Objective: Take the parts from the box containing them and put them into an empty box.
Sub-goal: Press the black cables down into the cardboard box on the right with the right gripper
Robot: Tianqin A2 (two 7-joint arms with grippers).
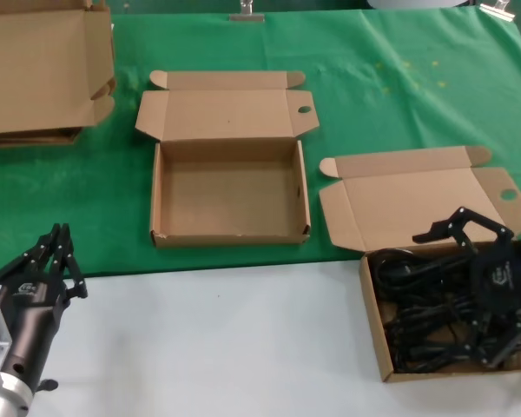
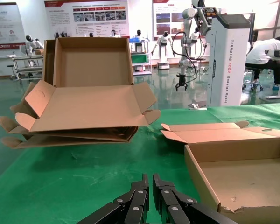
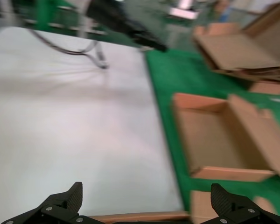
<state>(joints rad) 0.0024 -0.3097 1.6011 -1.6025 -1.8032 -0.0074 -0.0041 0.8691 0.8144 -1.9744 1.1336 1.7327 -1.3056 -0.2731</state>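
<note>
Cords (image 1: 425, 326) fill the box (image 1: 373, 313) at lower right; right gripper (image 1: 469, 287) hovers spread above, unladen, needing to descend and pinch one bundle. Left gripper (image 1: 56, 252) waits clenched at lower left.

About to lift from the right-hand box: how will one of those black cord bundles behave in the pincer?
Probably floppy: the cords lie as loose overlapping loops, so the ends should droop. They look tangled, so neighbours may drag along. The right pincer, open above them, likely needs a mid-bundle grip.

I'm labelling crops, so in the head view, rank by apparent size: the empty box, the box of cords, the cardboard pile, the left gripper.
1-2. Empty box and box of cords: look alike, not ranked.
3. Cardboard pile, cut off by the frame, true extent unclear.
4. Left gripper, nearest the camera.
</note>
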